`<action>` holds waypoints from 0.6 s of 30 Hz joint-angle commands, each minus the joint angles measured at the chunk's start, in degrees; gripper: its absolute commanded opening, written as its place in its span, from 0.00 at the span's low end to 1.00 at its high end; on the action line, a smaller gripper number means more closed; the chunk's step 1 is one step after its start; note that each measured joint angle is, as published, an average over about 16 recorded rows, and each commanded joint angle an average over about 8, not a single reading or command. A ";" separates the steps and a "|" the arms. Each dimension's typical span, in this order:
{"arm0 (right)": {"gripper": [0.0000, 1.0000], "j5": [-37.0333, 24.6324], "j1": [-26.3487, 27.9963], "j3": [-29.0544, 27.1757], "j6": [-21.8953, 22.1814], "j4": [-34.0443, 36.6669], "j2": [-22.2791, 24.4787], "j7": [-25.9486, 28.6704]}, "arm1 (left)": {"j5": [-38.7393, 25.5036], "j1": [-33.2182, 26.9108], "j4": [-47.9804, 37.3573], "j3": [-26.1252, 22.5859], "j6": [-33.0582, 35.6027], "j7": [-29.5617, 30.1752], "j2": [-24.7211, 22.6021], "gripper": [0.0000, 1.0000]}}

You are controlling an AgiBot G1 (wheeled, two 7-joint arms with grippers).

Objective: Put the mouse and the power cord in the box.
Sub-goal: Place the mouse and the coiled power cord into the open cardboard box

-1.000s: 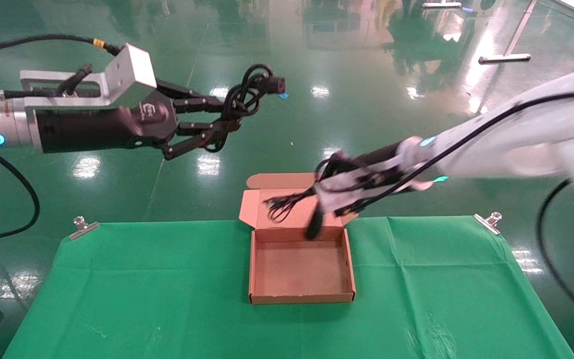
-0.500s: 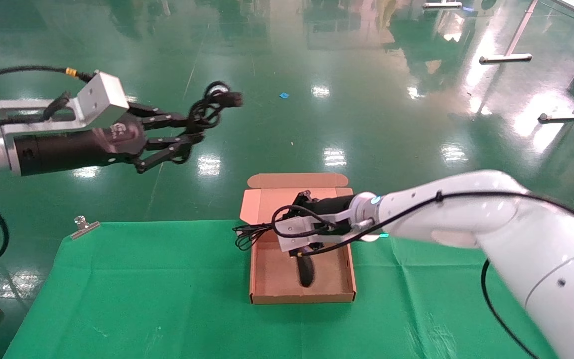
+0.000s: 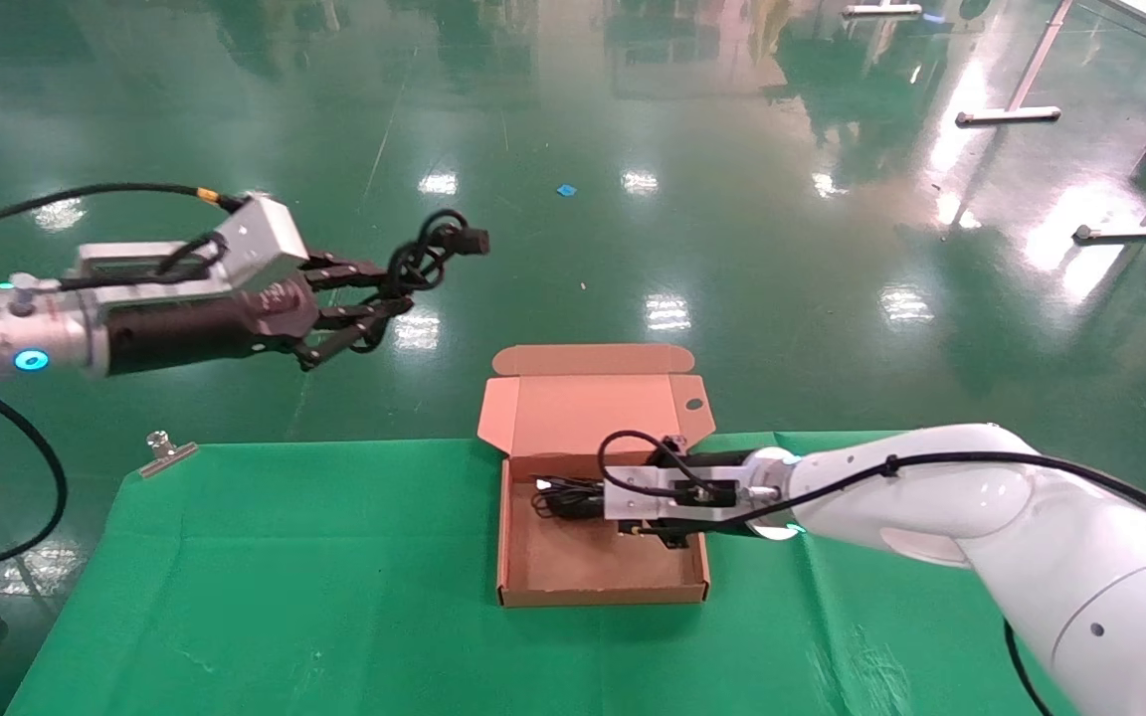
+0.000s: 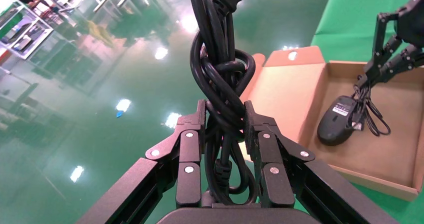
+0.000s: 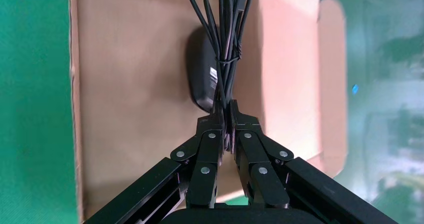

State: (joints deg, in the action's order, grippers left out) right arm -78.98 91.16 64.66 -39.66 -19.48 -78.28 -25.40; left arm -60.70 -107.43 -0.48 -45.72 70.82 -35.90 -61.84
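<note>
Now mouse (image 4: 336, 120) in box (image 3: 601, 591), lid open

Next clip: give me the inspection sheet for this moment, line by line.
Surface: green cloth clipped over the table.
Job's things: box open; mouse lying inside it; power cord held up off the table.
Clutter: nothing seen.
Grippers: left claw shut on the power cord, above the floor beyond the table; right claw shut on the mouse's cable bundle, over the box.
Cables: black arm cables.
Surroundings: glossy green floor.
</note>
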 commanded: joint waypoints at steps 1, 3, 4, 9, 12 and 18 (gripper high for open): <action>0.52 0.41 -0.32 0.73 0.21 0.84 0.04 1.25 | -0.21 0.34 0.29 -0.14 -0.36 -0.24 -0.56 0.00; 0.77 0.66 -0.34 1.33 0.22 1.04 0.04 1.97 | -0.47 0.61 0.51 -0.33 -0.75 -0.60 -1.18 0.00; 0.88 0.78 -0.31 1.63 0.23 1.07 0.05 2.26 | -0.63 0.76 0.61 -0.44 -1.01 -0.80 -1.54 0.00; 1.00 1.45 -0.30 2.96 0.39 0.83 0.09 3.04 | -1.55 1.64 0.98 -1.08 -2.69 -1.81 -3.76 0.00; 1.00 2.16 -0.45 3.42 0.48 0.91 0.20 2.94 | -2.41 2.17 1.35 -1.68 -3.78 -2.71 -5.48 0.00; 1.00 4.19 -0.01 3.20 0.58 2.92 0.67 1.05 | -5.03 3.40 2.40 -3.51 -5.14 -5.31 -9.64 0.00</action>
State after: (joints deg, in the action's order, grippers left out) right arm -74.79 91.61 67.62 -39.24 -16.06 -77.44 -24.71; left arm -65.75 -103.82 1.73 -49.25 65.38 -41.07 -71.61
